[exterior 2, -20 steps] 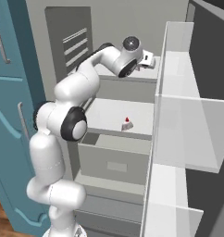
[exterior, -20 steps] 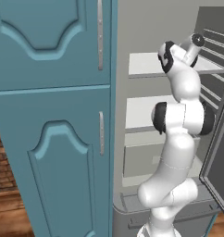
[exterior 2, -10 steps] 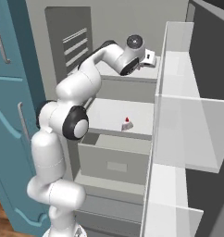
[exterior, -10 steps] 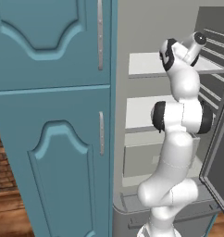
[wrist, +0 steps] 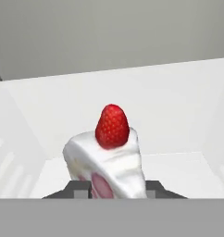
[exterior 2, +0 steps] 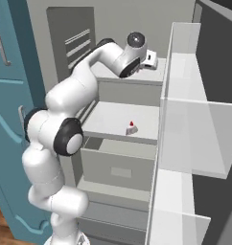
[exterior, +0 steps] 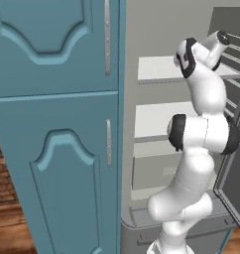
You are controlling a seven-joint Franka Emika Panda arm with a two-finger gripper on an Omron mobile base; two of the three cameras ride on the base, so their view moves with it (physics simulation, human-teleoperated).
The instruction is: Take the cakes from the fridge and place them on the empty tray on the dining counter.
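In the hand view a white cake (wrist: 109,162) wedge with a red berry on top sits between my gripper (wrist: 116,187) fingers, whose dark fingertips (wrist: 79,187) press its two sides. In the right base view the gripper (exterior 2: 150,60) reaches over the upper white shelf (exterior 2: 154,75) of the open fridge (exterior 2: 113,24). A second tiny cake (exterior 2: 131,128) stands on the middle shelf (exterior 2: 108,119) below. In the left base view the arm's wrist (exterior: 222,37) reaches into the fridge at upper-shelf height. The empty tray and the dining counter are out of view.
The open fridge door (exterior 2: 185,119) with its clear door shelves stands close on the right of the arm. Teal panelled cabinets (exterior: 57,149) border the fridge on the left. A grey drawer (exterior 2: 119,167) sits under the middle shelf.
The hand has shifted slightly up and back out towards the front of the upper shelf. The cake on the middle shelf has not moved.
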